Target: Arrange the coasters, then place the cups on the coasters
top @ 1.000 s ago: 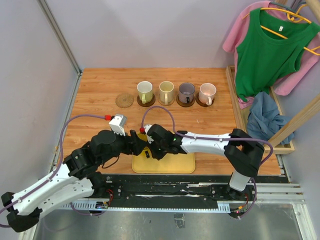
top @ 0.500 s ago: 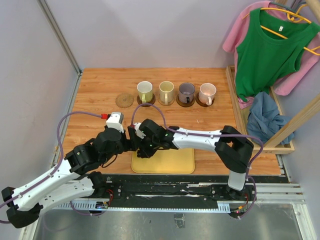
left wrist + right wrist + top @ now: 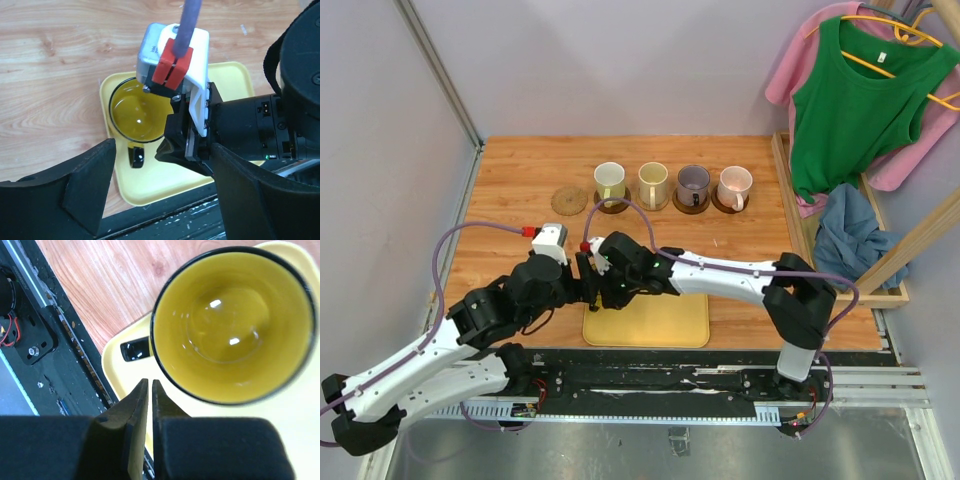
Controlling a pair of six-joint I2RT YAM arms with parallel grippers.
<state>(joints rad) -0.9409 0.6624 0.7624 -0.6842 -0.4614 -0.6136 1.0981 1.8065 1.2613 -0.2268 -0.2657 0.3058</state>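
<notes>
Keep open the wide, empty jaws of the left gripper before taking the opaque yellow mug point(image 3: 232, 325), upright on the yellow tray point(image 3: 305, 415) at lower centre of the overhead frame. Hold the pinched jaws of the right gripper clear. Lift straight, then head for the bare tan coaster point(image 3: 569, 200), upper left.

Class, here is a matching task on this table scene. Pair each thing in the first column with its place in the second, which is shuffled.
Things
1. yellow mug
2. pink mug
3. bare coaster

Places
A. right end of the back row
B. left end of the back row
C. on the yellow tray

Pairs: 1-C, 2-A, 3-B
</notes>
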